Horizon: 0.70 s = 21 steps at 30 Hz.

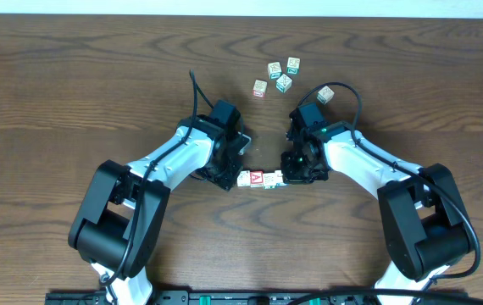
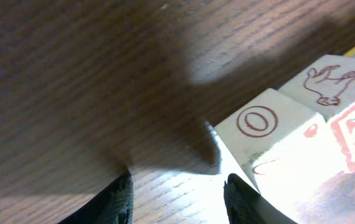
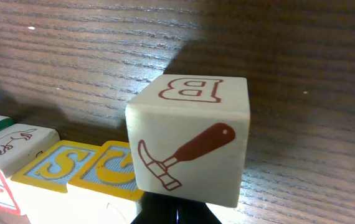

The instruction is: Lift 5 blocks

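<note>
Wooden table [image 1: 72,76]; left pincer [image 2: 179,202] parted beside block row [image 1: 263,179]; right pincer [image 3: 177,214] closed behind B block [image 3: 190,140].

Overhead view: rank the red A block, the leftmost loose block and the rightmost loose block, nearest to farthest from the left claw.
1. The red A block, just past one white block to the right of the left claw.
2. The leftmost loose block, well beyond the claw and slightly to its right.
3. The rightmost loose block, equally far back but much further right.
</note>
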Tool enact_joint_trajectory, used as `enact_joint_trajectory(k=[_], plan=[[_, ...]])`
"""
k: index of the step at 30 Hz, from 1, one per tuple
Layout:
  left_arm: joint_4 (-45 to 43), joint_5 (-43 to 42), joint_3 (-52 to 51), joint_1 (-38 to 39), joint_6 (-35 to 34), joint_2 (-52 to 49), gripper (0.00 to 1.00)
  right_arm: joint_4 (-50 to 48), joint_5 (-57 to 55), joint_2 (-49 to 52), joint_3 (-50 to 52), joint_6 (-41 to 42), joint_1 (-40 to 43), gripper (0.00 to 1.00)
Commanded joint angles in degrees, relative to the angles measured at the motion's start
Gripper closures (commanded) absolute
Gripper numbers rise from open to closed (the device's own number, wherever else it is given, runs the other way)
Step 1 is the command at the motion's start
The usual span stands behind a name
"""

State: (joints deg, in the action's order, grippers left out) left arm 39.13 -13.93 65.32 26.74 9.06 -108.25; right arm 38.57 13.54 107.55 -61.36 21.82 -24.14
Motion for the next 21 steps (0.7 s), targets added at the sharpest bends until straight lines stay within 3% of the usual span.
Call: enact_joint_trajectory(k=[1,9,21], plan=[[0.04,4.42,-1.31,-0.31,0.46,-2.54,0.5,0.48,-9.05,5.92,3.98,-0.68,0.15,0.98],[0.07,12.09,-1.31,-0.31,-3.91,-2.56,0.49,3.32,-13.79,5.92,3.98,3.87,0.2,0.99],[-0.94,12.5,-1.31,-0.31,-4.02,-2.56,0.5,7.91,-21.05,5.92,3.98,11.8,1.6,0.99]])
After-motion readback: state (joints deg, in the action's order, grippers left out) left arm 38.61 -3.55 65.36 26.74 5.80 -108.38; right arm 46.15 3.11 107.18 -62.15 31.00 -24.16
